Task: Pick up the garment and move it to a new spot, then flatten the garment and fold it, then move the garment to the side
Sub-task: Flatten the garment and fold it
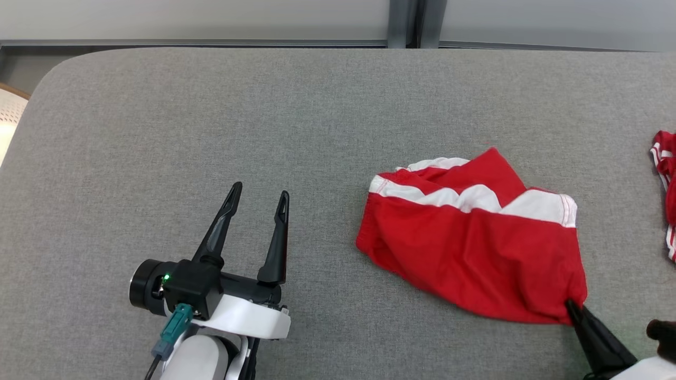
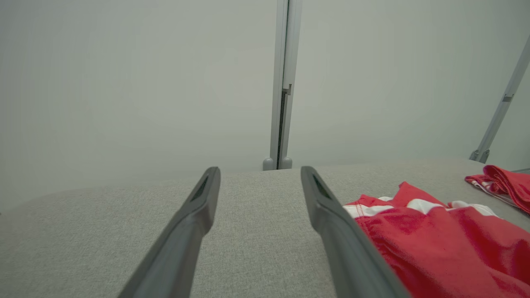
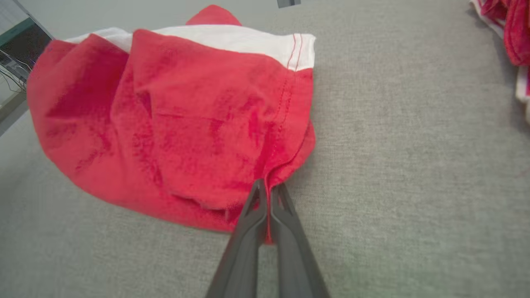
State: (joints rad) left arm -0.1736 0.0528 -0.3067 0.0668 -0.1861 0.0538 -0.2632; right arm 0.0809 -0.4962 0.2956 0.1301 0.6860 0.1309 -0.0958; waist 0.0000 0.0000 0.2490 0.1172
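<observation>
fingers (image 3: pixel 290 244) of the right gripper (image 3: pixel 268 188) were clamped together on the near right corner of the garment (image 3: pixel 186 124), with a sliver of red hem showing between the tips. low pinch right at the edge, probably because a corner grip lets the cloth trail and open out on the lift instead of bunching like a mid-body grab. in the head view that gripper (image 1: pixel 573 307) sat at the lower right, tips meeting the cloth at its hem. left gripper (image 1: pixel 260 191) was well apart to the left over bare table (image 1: pixel 211 105), fingers spread wide with nothing between them. it looked parked out of the way, free to take a second corner for the flatten step. its wrist view showed the same spread fingers (image 2: pixel 186 236), with the garment off to their right and not touching. garment lay crumpled on the right half of the table, red body toward the robot and white band doubled over on the far side, so not flat yet. my read: grasp made, lift and move to a new spot not begun. second red-and-white piece (image 1: pixel 666 179) lay at the far right edge, apart from the held one, so the carry path should stay clear of it. beyond the table's rounded far edge were pale wall panels and a grey post (image 2: pixel 281 82).
</observation>
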